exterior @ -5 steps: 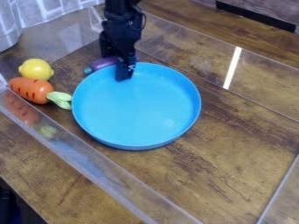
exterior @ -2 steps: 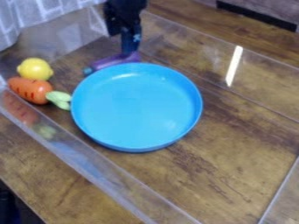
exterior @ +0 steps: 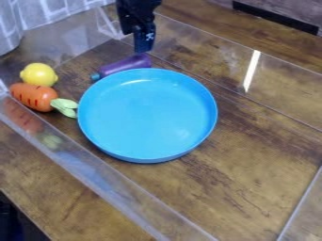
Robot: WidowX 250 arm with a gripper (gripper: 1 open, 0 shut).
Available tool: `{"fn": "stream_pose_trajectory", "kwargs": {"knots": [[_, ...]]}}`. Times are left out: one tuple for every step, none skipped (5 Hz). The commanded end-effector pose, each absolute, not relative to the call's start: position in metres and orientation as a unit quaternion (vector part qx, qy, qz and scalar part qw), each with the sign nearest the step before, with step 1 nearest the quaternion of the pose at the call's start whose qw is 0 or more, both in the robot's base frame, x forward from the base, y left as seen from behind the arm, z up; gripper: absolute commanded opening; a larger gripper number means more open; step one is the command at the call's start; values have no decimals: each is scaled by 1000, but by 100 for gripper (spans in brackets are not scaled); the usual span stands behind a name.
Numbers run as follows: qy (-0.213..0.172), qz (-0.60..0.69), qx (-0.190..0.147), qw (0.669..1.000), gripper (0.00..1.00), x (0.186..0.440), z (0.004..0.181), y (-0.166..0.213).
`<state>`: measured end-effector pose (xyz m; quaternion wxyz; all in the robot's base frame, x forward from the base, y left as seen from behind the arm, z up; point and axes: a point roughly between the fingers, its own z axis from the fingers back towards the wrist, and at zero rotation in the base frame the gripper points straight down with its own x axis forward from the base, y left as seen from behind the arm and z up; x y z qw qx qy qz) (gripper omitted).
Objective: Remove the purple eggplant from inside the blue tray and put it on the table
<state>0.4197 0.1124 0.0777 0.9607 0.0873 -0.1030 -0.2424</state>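
- One purple eggplant point(exterior: 124, 66) lies on the table point(exterior: 251, 169), just beyond the far-left rim of the blue tray point(exterior: 149, 115), outside it.
- One gripper point(exterior: 143, 40) hangs above the eggplant, fingers released and apart from it, grasping nothing.
- One yellow lemon point(exterior: 40, 74) and one orange carrot point(exterior: 36, 97) sit side by side left of the tray, the carrot's green leaves close to the rim.
- Nothing lies between gripper and eggplant.
- One tray, its floor bare.
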Motion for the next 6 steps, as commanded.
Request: {"fn": "stream_pose_trajectory", "kwargs": {"knots": [[-136,-265,103,949,100,438,98,105],[-136,-277,103,946,100,445,91,105],[-136,-283,104,944,100,450,85,106],[-134,-288,104,942,100,452,78,106],[-131,-292,104,942,100,452,70,107],[-127,-296,103,941,100,450,61,107]]}}
